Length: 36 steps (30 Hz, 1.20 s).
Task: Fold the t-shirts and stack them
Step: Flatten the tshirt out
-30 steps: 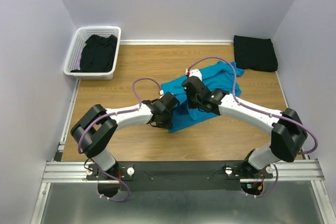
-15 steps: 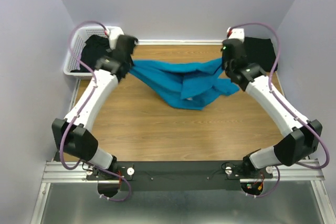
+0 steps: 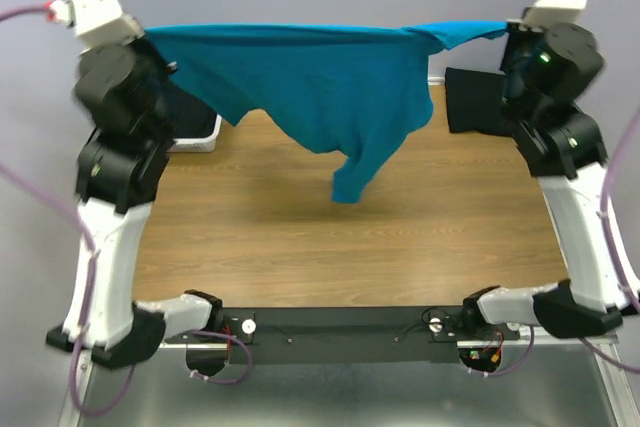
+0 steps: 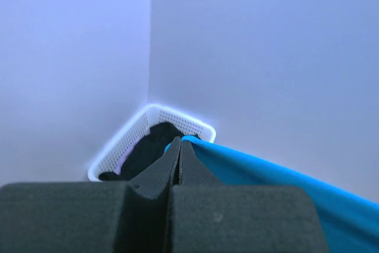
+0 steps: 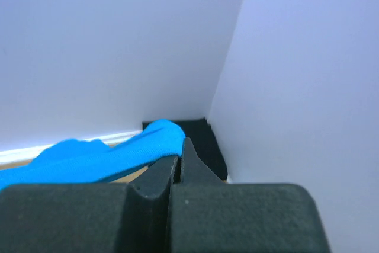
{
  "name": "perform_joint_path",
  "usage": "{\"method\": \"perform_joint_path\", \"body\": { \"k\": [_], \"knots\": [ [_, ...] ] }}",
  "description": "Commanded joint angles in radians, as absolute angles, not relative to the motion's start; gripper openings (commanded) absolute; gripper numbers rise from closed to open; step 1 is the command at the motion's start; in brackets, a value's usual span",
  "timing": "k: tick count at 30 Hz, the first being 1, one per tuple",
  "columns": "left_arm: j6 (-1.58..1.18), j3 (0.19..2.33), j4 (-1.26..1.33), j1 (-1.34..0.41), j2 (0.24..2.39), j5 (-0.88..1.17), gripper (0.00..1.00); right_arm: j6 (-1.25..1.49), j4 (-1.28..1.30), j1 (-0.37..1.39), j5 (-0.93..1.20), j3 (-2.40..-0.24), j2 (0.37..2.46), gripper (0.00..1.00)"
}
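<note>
Top external view.

1. Teal-blue t-shirt [image 3: 310,77]: stretched between the two grippers, well above the table [image 3: 300,237]. The top edge is taut and nearly level. The body hangs in a loose drape, with one narrower fold dangling lowest near the middle. No part appears to touch the wood.
2. Left gripper [image 3: 152,39]: high at the left side, jaws pressed together on the shirt's left end. In the left wrist view the left gripper [image 4: 179,141] has blue cloth pinched at its tips, and the cloth runs off to the lower right.
3. Right gripper [image 3: 508,29]: high at the right side, jaws likewise clamped on the shirt's right end. In the right wrist view the right gripper [image 5: 180,145] has a rounded bunch of blue fabric gathered just above and left of its tips.
4. Folded black t-shirt [image 3: 478,99]: lies flat on the table in the far right corner, against the wall and apart from the teal one.
5. White lattice basket [image 4: 127,139]: sits in the far left corner and holds a crumpled black t-shirt [image 4: 148,147]. From above it is mostly hidden behind the left arm.
</note>
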<state>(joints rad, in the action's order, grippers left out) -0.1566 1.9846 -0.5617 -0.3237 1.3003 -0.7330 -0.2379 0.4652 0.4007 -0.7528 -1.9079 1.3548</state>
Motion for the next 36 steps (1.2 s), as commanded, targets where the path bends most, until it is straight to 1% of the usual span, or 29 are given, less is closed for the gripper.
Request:
{"method": "perform_joint_path", "body": {
  "k": [1,2,3,5,9,14,18,22,23,24,28,30,31,33,34,36],
  "knots": [
    [-0.029,1.866,-0.361,-0.321,1.062,-0.758,0.00,-0.318,0.420,0.396,-0.735,-1.843,1.189,0.01],
    [-0.028,1.818,-0.344,-0.321,1.028,-0.718,0.00,-0.321,0.416,0.396,-0.686,-1.824,1.119,0.01],
    [-0.029,1.800,-0.331,-0.321,0.973,-0.700,0.00,-0.322,0.413,0.396,-0.661,-1.807,1.088,0.00],
    [-0.034,1.770,-0.337,-0.321,0.931,-0.657,0.00,-0.310,0.411,0.396,-0.623,-1.761,1.004,0.01],
    [-0.028,1.749,-0.356,-0.321,0.868,-0.595,0.00,-0.324,0.413,0.397,-0.597,-1.726,0.921,0.00],
    [-0.018,1.779,-0.413,-0.322,0.899,-0.554,0.00,-0.377,0.419,0.396,-0.577,-1.715,0.926,0.00],
    [-0.005,1.714,-0.399,-0.321,0.962,-0.564,0.00,-0.416,0.419,0.396,-0.626,-1.681,1.011,0.00],
    [0.029,1.596,-0.348,-0.321,1.115,-0.574,0.00,-0.506,0.401,0.397,-0.685,-1.623,1.188,0.01],
    [0.035,1.573,-0.330,-0.321,1.149,-0.575,0.00,-0.506,0.381,0.396,-0.686,-1.608,1.189,0.01],
    [0.041,1.548,-0.289,-0.319,1.185,-0.580,0.00,-0.550,0.358,0.396,-0.701,-1.591,1.263,0.00],
    [0.031,1.480,-0.195,-0.293,1.454,-0.592,0.00,-0.630,0.125,0.364,-0.652,-1.433,1.437,0.01],
    [0.011,1.496,-0.173,-0.276,1.555,-0.584,0.00,-0.624,0.054,0.336,-0.620,-1.396,1.506,0.01],
    [0.003,1.529,-0.170,-0.269,1.659,-0.566,0.00,-0.621,0.010,0.312,-0.608,-1.390,1.593,0.01],
    [0.005,1.580,-0.173,-0.250,1.764,-0.557,0.00,-0.624,-0.061,0.293,-0.601,-1.379,1.682,0.01],
    [-0.020,1.606,-0.175,-0.249,1.864,-0.560,0.00,-0.630,-0.113,0.282,-0.595,-1.378,1.759,0.00],
    [-0.026,1.695,-0.186,-0.242,1.998,-0.552,0.00,-0.665,-0.211,0.273,-0.577,-1.361,1.862,0.01]
  ]
}}
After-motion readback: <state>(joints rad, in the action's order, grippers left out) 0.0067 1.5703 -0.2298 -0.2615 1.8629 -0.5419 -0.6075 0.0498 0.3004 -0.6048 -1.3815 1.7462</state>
